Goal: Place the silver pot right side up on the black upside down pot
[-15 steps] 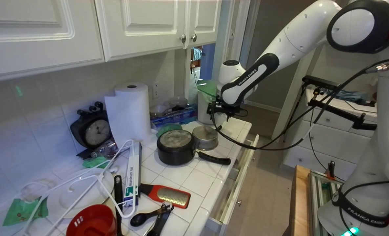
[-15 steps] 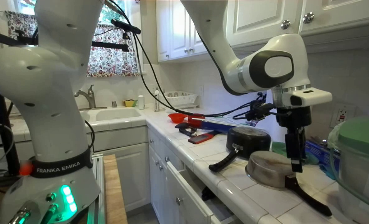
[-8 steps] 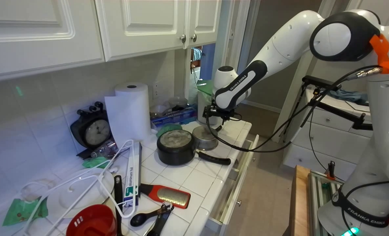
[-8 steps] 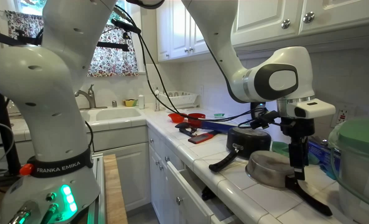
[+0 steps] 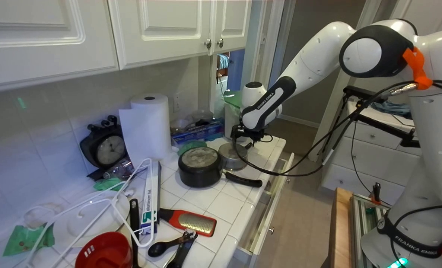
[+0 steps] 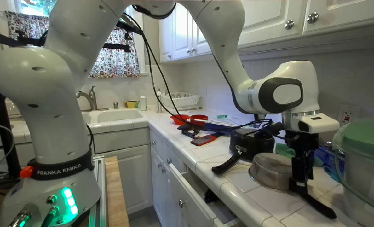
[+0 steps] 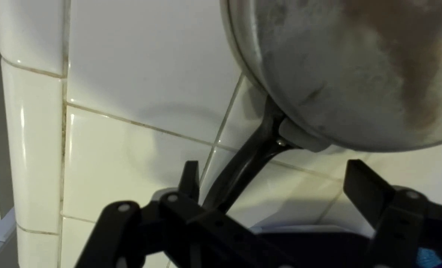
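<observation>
The silver pot point(image 6: 270, 171) sits upside down on the tiled counter, its stained base up and its curved black handle point(image 6: 316, 201) pointing away from the black pot. It also shows in an exterior view point(image 5: 232, 156) and fills the upper right of the wrist view point(image 7: 355, 74). The black upside down pot point(image 5: 198, 169) stands close beside it, base up, in both exterior views point(image 6: 251, 148). My gripper point(image 7: 273, 169) is open, pointing down at the silver pot's handle point(image 6: 300, 183). In the wrist view the handle runs between the spread fingers, nearer the left one. Contact cannot be told.
A pale bin with a green lid point(image 6: 363, 164) stands close beside my gripper. A blue box point(image 5: 198, 134) and paper towel roll point(image 5: 150, 130) line the wall. A red grater point(image 5: 191, 222) lies nearer the front. An open drawer point(image 5: 271, 208) juts out below the counter edge.
My gripper has come down, and its fingertips are now at the level of the silver pot's handle. Both pots have stayed in place.
</observation>
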You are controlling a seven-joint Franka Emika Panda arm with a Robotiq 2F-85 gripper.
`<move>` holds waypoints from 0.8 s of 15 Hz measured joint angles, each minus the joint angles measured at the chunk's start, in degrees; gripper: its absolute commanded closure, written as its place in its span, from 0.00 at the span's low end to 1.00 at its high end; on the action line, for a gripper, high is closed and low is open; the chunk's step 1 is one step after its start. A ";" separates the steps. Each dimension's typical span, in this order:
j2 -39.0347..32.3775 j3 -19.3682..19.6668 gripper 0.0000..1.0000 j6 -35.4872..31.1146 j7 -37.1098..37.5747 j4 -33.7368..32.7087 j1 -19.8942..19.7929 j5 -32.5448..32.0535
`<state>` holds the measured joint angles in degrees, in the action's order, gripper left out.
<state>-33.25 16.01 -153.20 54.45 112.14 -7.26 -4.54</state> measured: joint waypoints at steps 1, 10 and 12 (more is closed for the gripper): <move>-0.32 0.01 0.00 0.00 0.18 -0.11 0.03 0.78; -1.75 0.02 0.56 0.03 0.79 -0.96 0.16 5.50; -2.20 0.02 0.16 0.05 1.25 -1.46 0.17 5.82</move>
<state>-35.45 16.02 -153.15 55.70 110.68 -7.09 1.28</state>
